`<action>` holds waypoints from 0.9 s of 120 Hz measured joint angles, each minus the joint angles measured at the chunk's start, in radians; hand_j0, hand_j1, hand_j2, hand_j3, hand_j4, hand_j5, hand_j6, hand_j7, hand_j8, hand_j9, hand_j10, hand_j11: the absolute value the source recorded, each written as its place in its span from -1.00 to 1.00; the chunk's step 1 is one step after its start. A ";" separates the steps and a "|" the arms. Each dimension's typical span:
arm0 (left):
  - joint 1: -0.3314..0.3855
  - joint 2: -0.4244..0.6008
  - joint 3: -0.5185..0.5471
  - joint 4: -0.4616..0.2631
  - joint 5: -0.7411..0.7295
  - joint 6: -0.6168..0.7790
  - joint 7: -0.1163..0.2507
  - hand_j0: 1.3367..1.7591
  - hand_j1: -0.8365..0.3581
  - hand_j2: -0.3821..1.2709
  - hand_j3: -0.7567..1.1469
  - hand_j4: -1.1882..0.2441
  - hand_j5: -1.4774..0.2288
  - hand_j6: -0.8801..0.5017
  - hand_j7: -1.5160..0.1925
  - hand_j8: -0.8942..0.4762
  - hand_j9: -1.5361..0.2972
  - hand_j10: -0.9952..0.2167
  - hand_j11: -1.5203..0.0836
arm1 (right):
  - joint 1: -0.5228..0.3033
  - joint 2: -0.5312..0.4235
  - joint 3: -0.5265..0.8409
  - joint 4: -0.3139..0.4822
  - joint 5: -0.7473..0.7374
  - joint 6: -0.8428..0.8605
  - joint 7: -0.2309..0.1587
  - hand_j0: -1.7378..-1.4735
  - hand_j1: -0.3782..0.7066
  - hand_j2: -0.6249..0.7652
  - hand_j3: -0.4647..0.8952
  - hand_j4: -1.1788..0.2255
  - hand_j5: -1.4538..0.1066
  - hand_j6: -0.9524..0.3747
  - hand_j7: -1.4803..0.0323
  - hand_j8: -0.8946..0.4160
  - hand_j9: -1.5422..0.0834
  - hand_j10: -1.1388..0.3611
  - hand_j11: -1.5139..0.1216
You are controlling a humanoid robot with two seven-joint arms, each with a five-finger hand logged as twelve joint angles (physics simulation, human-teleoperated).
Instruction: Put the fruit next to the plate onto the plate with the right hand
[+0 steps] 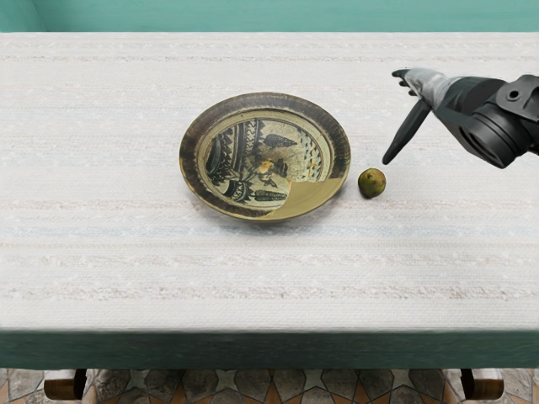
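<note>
On a table (126, 252) covered in pale woven fabric, we look down at a slant on a round, shallow plate (195, 135) near the ctr. Its rim is dark brown-gold and its well is painted w/ dark figures on cream, while the lower-right part of the well is plain tan. Just beside the plate's right edge, lying on the table top, we see the fruit (371, 183): small, round, green-yellow, a slim gap from the rim, not on the plate. From the right edge comes the right arm (497, 126), dark and bulky, ending in the right hand (423, 91) above & to the right of the fruit. Its fingers (404, 135) are stretched out, not curled. One long dark finger slants down-left toward the fruit w/o reaching it, and the others point left. We see nothing held. A teal wall (253, 15) runs behind the table, and patterned floor tiles (269, 387) show below its front edge.
</note>
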 joint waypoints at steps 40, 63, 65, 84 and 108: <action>0.000 0.000 0.000 0.000 0.000 0.000 0.000 0.52 0.96 -0.54 -0.21 0.64 0.72 0.26 0.76 0.29 0.66 0.63 0.88 | -0.028 0.071 -0.066 -0.013 -0.041 0.001 0.000 -0.40 -0.95 -0.10 -0.32 0.68 0.86 0.43 0.96 0.36 0.90 0.52 0.85; 0.000 0.000 0.000 0.000 0.000 0.000 0.000 0.52 0.96 -0.54 -0.21 0.64 0.72 0.26 0.76 0.29 0.66 0.63 0.88 | -0.077 0.089 -0.073 -0.042 -0.109 -0.038 0.000 -0.40 -0.95 -0.10 -0.32 0.68 0.86 0.43 0.96 0.36 0.90 0.52 0.85; 0.000 0.000 0.000 0.000 0.000 0.000 0.000 0.52 0.96 -0.54 -0.21 0.64 0.72 0.26 0.76 0.29 0.66 0.63 0.88 | -0.081 0.092 -0.073 -0.045 -0.114 -0.040 0.000 -0.40 -0.95 -0.10 -0.32 0.68 0.86 0.43 0.96 0.36 0.90 0.52 0.85; 0.000 0.000 0.000 0.000 0.000 0.000 0.000 0.52 0.96 -0.54 -0.21 0.64 0.72 0.26 0.76 0.29 0.66 0.63 0.88 | -0.113 0.110 -0.068 -0.060 -0.140 -0.058 0.000 -0.40 -0.95 -0.10 -0.32 0.68 0.86 0.43 0.96 0.36 0.90 0.52 0.85; 0.000 0.000 0.000 0.000 0.000 0.000 0.000 0.52 0.96 -0.54 -0.21 0.64 0.72 0.26 0.76 0.29 0.66 0.63 0.88 | -0.145 0.153 -0.063 -0.074 -0.169 -0.116 0.000 -0.40 -0.95 -0.10 -0.32 0.68 0.86 0.43 0.96 0.36 0.90 0.52 0.85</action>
